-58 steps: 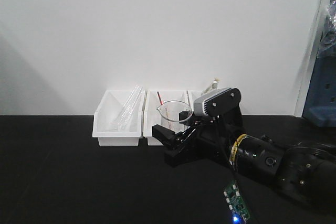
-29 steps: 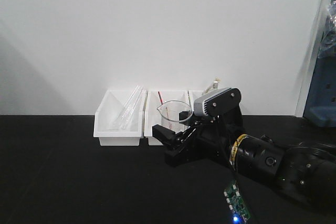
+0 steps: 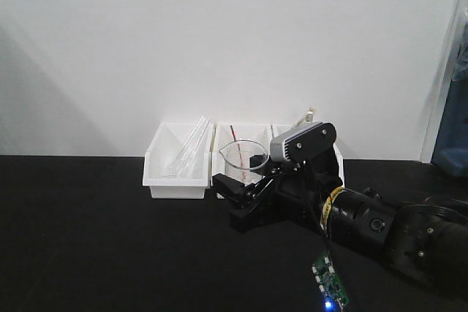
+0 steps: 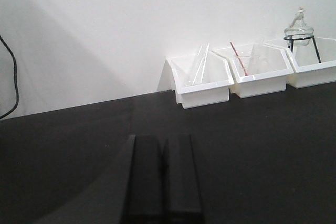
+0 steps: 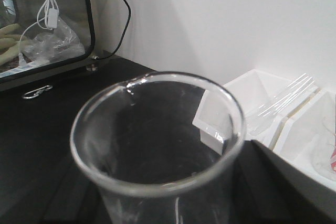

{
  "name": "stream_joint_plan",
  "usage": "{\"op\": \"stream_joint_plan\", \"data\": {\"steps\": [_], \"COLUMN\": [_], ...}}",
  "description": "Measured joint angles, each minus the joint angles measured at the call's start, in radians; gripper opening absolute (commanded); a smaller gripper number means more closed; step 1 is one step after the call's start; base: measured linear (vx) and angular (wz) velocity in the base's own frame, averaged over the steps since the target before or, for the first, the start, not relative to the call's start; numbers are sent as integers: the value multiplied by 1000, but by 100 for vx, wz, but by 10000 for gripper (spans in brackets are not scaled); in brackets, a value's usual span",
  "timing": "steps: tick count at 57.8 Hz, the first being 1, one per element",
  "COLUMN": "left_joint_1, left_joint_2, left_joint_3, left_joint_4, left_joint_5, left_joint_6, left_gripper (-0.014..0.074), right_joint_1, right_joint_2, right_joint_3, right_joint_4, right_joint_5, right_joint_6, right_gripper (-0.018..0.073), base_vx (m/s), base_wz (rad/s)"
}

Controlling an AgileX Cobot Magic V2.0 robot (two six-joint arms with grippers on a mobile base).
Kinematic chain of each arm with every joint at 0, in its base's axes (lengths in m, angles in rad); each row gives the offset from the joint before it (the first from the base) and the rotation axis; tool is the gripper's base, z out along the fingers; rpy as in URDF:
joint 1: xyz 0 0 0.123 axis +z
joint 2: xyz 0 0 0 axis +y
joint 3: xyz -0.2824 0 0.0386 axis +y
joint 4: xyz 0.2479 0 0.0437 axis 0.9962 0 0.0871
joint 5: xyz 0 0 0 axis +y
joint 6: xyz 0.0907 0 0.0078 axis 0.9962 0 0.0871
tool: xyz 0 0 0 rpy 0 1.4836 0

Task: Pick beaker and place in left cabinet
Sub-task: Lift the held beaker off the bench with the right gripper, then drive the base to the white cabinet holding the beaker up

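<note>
My right pincer (image 3: 240, 183) clamps the upright beaker (image 3: 243, 154) before the white trays (image 3: 174, 180); my left pincer (image 4: 160, 174) is closed, empty.

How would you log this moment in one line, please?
right gripper: shut on beaker | left gripper: shut, empty | left cabinet: in view

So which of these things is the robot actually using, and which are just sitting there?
In use: the beaker, held in the right fingers. The cabinet is in view.
Just sitting there: white trays, glass tubes, red-rod beaker, flask on tripod.
</note>
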Motion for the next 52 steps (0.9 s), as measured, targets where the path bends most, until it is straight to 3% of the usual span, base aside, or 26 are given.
{"op": "stream_joint_plan", "data": {"steps": [28, 52], "left_joint_1": [0, 0], "left_joint_2": [0, 0], "left_joint_3": [0, 0], "left_joint_4": [0, 0], "left_joint_5": [0, 0], "left_joint_6": [0, 0], "left_gripper": [1, 1], "right_joint_1": [0, 0], "right_joint_2": [0, 0], "right_joint_3": [3, 3], "right_joint_4": [0, 0], "right_joint_5": [2, 3], "right_joint_6": [0, 0], "right_gripper": [-9, -9], "base_vx": [-9, -6], "base_wz": [18, 39]}}
